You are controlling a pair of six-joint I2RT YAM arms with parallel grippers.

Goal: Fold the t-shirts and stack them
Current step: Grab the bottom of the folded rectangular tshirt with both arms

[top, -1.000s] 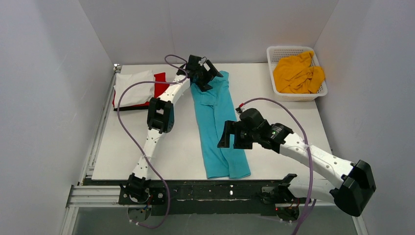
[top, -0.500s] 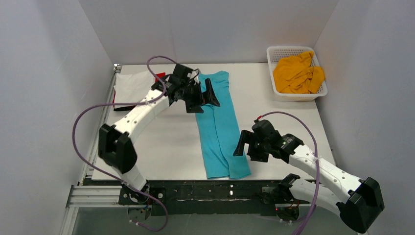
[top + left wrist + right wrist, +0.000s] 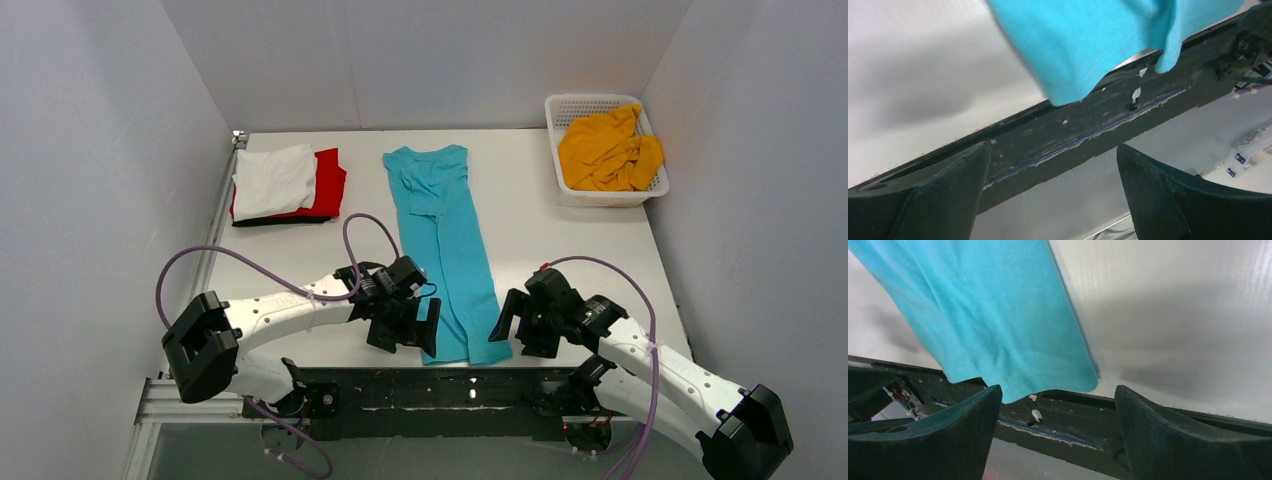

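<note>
Lying lengthwise on the bench (image 3: 580, 240), the turquoise shirt (image 3: 445, 235) runs its long axis from the far side to the near edge, its hem just overhanging there. The left tool (image 3: 405, 335) and right tool (image 3: 520, 330) flank that hem, one beside each corner, both released and empty, about equally near.

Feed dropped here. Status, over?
Left gripper and right gripper open, empty, flanking the hem. Turquoise t-shirt folded lengthwise, hem overhanging the table edge. Nothing blocking.
</note>
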